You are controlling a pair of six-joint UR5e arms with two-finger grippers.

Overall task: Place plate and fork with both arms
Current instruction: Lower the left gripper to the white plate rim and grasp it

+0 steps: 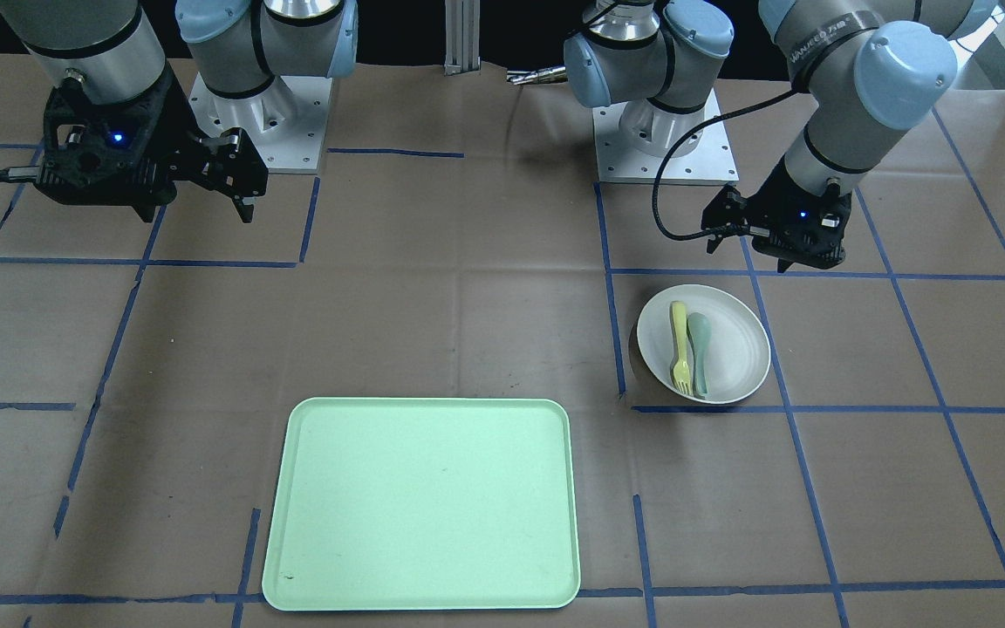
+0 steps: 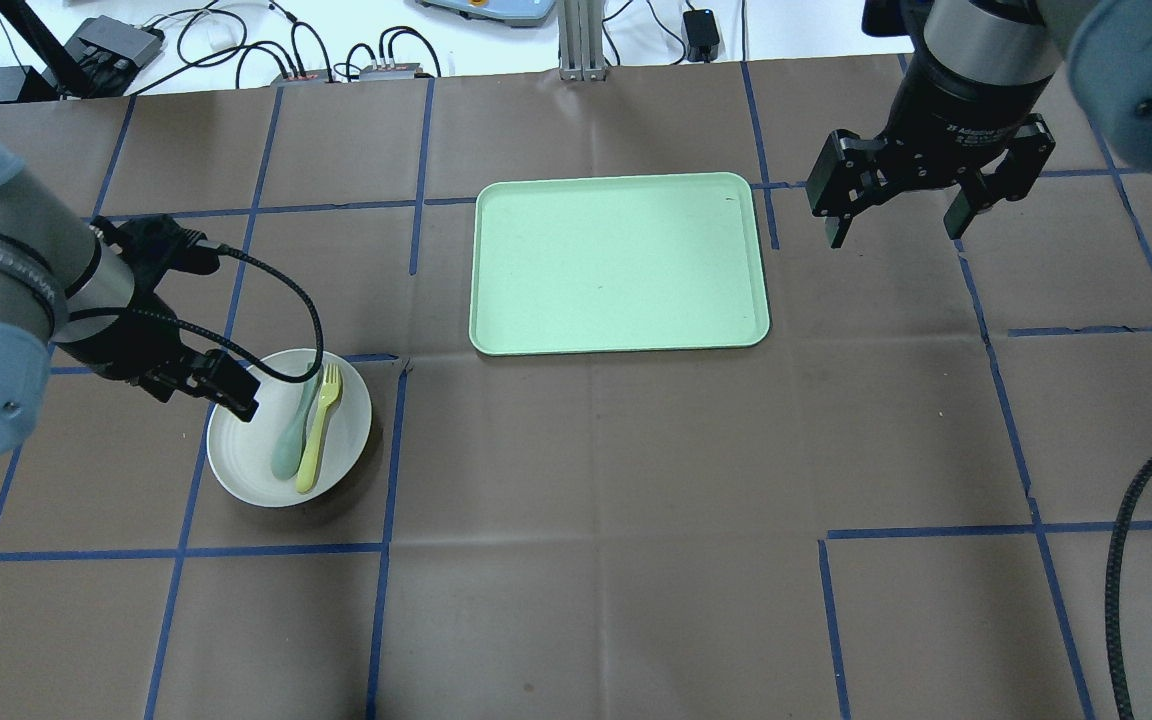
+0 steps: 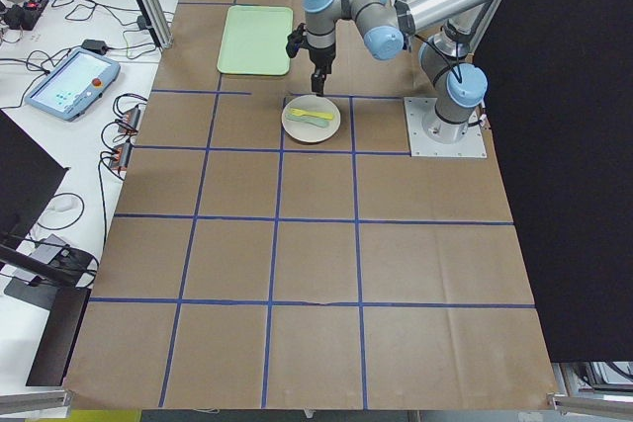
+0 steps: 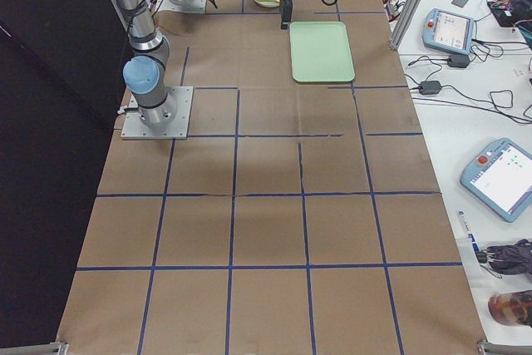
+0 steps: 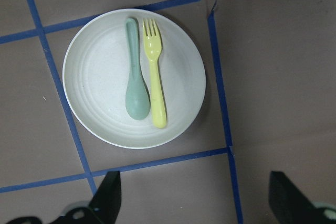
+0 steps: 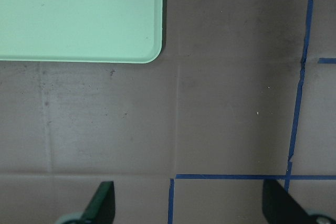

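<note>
The off-white plate sits on the table on my left side, apart from the tray. The pale-yellow fork lies in it beside a teal-grey spoon. They also show in the overhead view as plate, fork and spoon. My left gripper is open and empty, hovering above the plate's near-right rim. In the left wrist view the plate and fork lie ahead of the open gripper. My right gripper is open and empty, above bare table right of the tray.
The rectangular mint-green tray lies at the table's middle, far side from me, with nothing on it; its corner shows in the right wrist view. Blue tape lines cross the brown table cover. Cables and devices lie beyond the far edge.
</note>
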